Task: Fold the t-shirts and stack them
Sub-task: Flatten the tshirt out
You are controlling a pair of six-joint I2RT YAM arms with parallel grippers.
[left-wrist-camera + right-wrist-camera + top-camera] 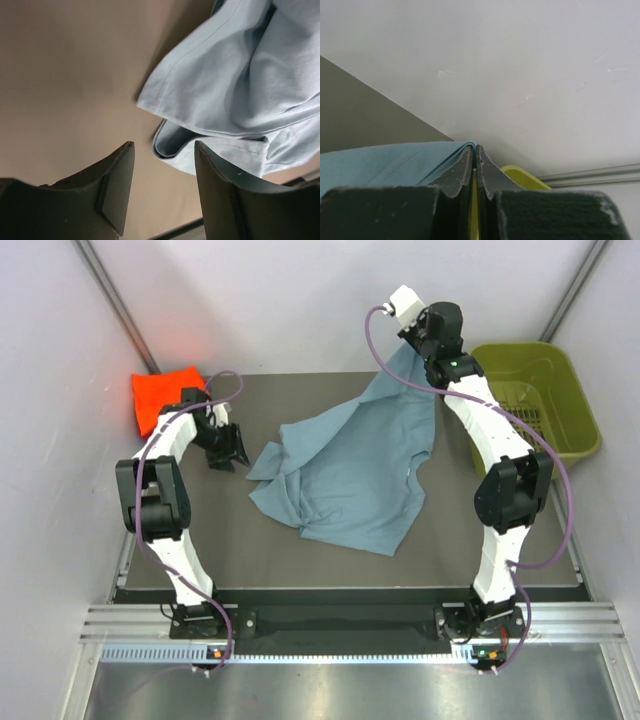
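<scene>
A large grey-blue t-shirt (350, 475) lies rumpled across the middle of the table. Its far corner is pulled up to my right gripper (412, 352), which is shut on it. In the right wrist view the blue cloth (385, 160) drapes over the left finger of the shut right gripper (476, 147). My left gripper (228, 452) hangs open just left of the shirt's left edge. In the left wrist view a folded hem (210, 145) lies just ahead of the open left gripper (164, 150), and nothing is between the fingers. A folded orange t-shirt (165, 395) sits at the table's far left corner.
An olive-green plastic basket (535, 400) stands on the table's far right corner, behind the right arm; its rim (520, 175) shows in the right wrist view. White walls close in on the back and both sides.
</scene>
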